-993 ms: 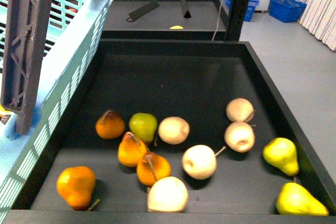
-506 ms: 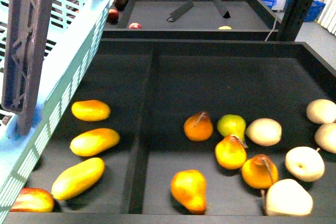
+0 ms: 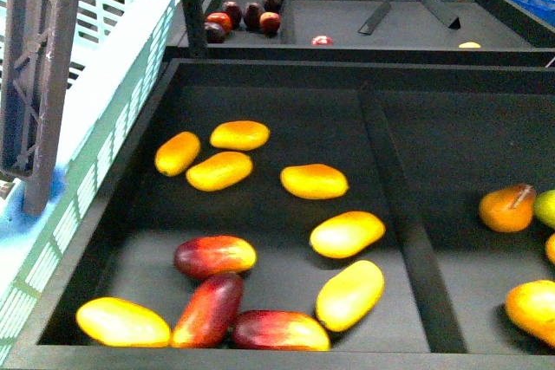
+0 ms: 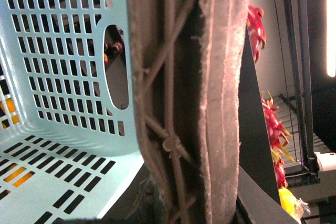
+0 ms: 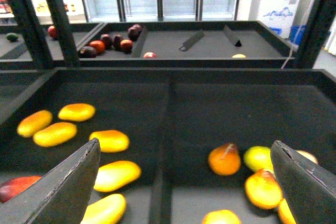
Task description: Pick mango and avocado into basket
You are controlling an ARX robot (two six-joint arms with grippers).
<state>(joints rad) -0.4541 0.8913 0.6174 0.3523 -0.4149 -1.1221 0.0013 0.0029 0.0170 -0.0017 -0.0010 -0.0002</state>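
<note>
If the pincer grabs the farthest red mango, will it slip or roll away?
Likely slippery: the mango has smooth, glossy-looking skin. It may roll if nudged, being rounded and lying sideways on the flat bin floor. Probably stiff, since it keeps its oblong shape.

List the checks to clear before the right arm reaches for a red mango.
1. Red mango located: ok, three lie in the left compartment of the bin.
2. Right end effector open, empty: ok.
3. Space above the mangoes clear: ok in the front view.
4. Basket at hand: ok, beside the bin's left wall.
5. Left end effector's hold on the basket edge: ok, finger seen clamped on it.
6. Avocado located: cannot tell, none recognisable.
</note>
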